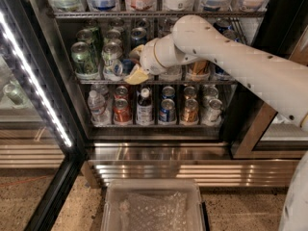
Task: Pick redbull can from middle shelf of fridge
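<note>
Inside the fridge point(60, 76), my tool point(134, 64) is at the redbull can point(127, 67) on the middle shelf point(202, 82), half open, closing or not I cannot tell; probably light, stiff, slick, so I'd squeeze mid-body.

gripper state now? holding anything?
Gripper: at the front of the middle shelf, left of centre; it is half open; whether it is closing or holding anything cannot be told.
</note>
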Robot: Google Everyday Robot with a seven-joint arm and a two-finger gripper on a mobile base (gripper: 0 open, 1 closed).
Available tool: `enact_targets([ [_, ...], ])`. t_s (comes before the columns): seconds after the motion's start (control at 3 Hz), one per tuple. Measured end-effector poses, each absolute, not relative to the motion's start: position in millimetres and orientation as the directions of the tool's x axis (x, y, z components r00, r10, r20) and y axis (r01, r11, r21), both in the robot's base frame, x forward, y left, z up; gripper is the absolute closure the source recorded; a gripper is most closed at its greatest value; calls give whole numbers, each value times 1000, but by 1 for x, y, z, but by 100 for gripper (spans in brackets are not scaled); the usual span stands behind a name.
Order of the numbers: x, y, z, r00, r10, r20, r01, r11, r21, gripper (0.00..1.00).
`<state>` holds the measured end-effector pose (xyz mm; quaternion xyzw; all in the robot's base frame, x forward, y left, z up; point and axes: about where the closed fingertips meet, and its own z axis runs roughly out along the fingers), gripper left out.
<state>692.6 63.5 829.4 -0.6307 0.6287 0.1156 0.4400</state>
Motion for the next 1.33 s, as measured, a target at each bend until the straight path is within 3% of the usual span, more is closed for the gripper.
enact_targets([
  [0.67,693,64,829,183,-691,-699,-895,178,-410,94],
  [1.33,693,64,829,183,-691,-699,-895,178,-410,100],
])
